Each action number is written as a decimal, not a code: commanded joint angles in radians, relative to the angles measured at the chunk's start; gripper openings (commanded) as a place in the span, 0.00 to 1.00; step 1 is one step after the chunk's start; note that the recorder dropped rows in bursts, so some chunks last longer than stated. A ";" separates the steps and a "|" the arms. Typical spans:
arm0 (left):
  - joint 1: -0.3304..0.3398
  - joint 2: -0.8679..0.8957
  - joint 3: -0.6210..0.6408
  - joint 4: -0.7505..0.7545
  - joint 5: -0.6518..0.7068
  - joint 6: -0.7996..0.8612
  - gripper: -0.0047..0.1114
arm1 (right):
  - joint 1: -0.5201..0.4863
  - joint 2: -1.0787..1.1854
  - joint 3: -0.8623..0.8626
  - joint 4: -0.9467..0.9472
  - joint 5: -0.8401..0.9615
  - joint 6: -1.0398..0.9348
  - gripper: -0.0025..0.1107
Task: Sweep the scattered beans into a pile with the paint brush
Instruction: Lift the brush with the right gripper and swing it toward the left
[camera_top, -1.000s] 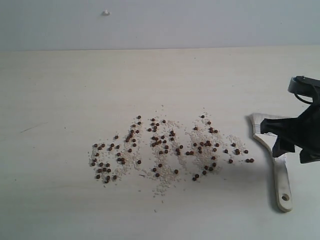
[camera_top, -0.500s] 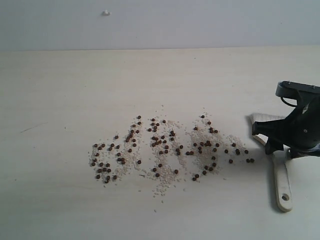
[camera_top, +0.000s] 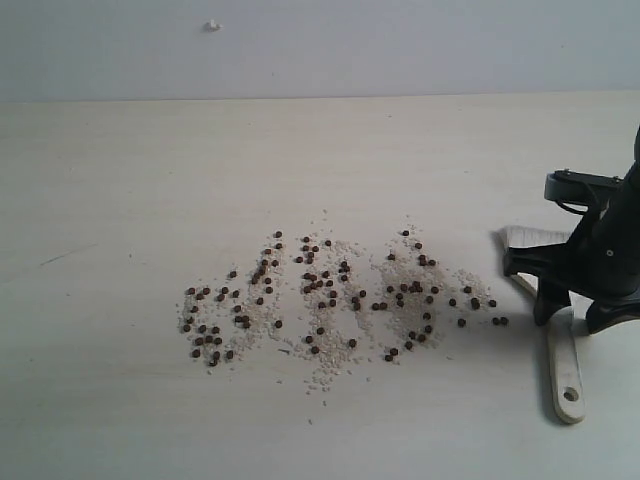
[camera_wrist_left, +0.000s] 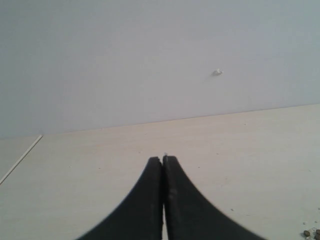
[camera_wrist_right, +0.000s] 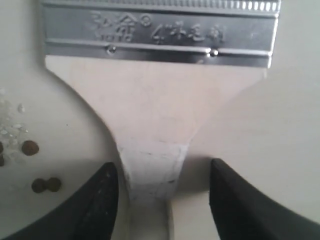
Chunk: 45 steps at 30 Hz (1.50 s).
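Note:
The beans (camera_top: 340, 295) lie spread in a wide loose band with whitish crumbs across the middle of the table; no single dense pile shows. The paint brush (camera_top: 566, 370) lies flat to their right, its bristles (camera_top: 522, 237) pointing away and the handle hole near the front. My right gripper (camera_top: 573, 318) is open and low over the brush, one finger on each side of the handle neck (camera_wrist_right: 155, 155) just behind the silver ferrule (camera_wrist_right: 160, 32), not gripping it. A few beans (camera_wrist_right: 31, 147) lie beside it. My left gripper (camera_wrist_left: 163, 160) is shut and empty over bare table.
The pale wooden table (camera_top: 150, 180) ends at a grey wall (camera_top: 400, 40) behind. A small white speck (camera_top: 212, 25) sits on the wall. A couple of beans (camera_wrist_left: 311, 233) show at the edge of the left wrist view.
My right gripper has moved left and down from the right edge until its open fingers straddle the brush handle. The brush and beans have not moved.

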<state>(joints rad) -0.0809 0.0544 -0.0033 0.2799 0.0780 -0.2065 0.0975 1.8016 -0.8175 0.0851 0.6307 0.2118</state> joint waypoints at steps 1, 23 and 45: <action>0.002 -0.001 0.003 0.001 -0.002 -0.009 0.04 | -0.004 0.013 -0.008 0.054 0.006 -0.006 0.48; 0.002 -0.001 0.003 0.001 -0.002 -0.009 0.04 | -0.004 0.019 -0.008 -0.113 -0.017 -0.008 0.20; 0.002 -0.001 0.003 0.001 -0.002 -0.007 0.04 | -0.004 -0.023 -0.037 -0.166 0.048 -0.129 0.02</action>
<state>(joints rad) -0.0809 0.0544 -0.0033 0.2799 0.0780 -0.2065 0.0975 1.8075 -0.8297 -0.0686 0.6108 0.1175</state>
